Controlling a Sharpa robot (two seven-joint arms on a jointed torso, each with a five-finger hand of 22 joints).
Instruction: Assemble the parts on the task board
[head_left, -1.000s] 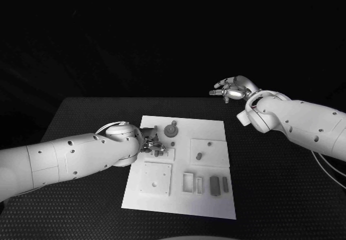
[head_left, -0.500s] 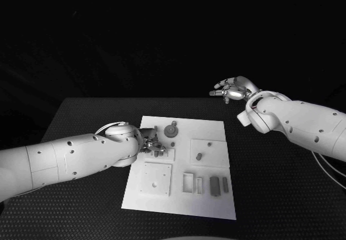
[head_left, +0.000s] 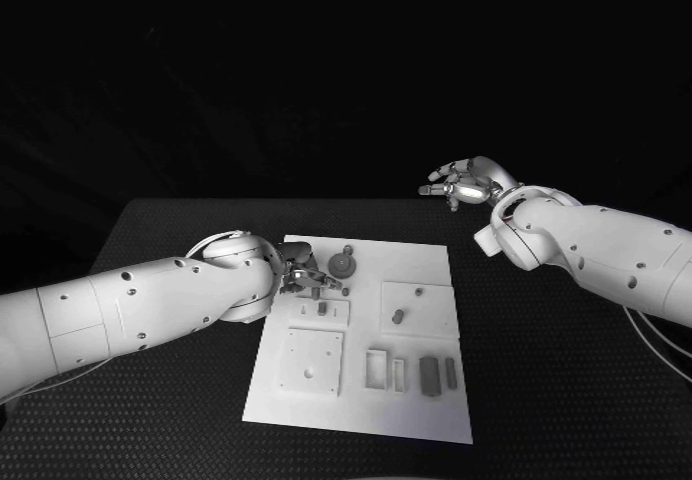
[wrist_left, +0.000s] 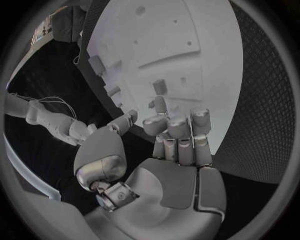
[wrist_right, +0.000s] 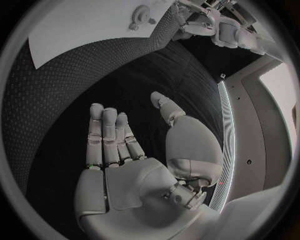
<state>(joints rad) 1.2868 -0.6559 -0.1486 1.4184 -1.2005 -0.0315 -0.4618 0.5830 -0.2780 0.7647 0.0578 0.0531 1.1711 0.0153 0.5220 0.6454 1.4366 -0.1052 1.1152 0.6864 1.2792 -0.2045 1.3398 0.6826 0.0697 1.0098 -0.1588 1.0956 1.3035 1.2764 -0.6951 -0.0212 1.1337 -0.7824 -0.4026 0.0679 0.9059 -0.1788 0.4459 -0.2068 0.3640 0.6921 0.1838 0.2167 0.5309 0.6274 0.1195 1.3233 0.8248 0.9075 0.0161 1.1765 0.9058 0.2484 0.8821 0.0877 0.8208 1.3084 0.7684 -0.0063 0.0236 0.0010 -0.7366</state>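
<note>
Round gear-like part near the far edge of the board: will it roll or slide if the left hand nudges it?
The round part looks flat and lies face-down on the task board, so it would probably slide, not roll. It looks small and rigid, likely light, so a nudge from the left hand could skid it across the smooth-looking white plate. Whether a peg holds it cannot be told.

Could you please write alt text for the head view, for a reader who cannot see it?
A white task board lies on a black table, with small grey parts set in and on it. The robot's left hand is at the board's left edge by a round part, while the right hand is raised beyond the far right corner, fingers apart, holding nothing.
</note>
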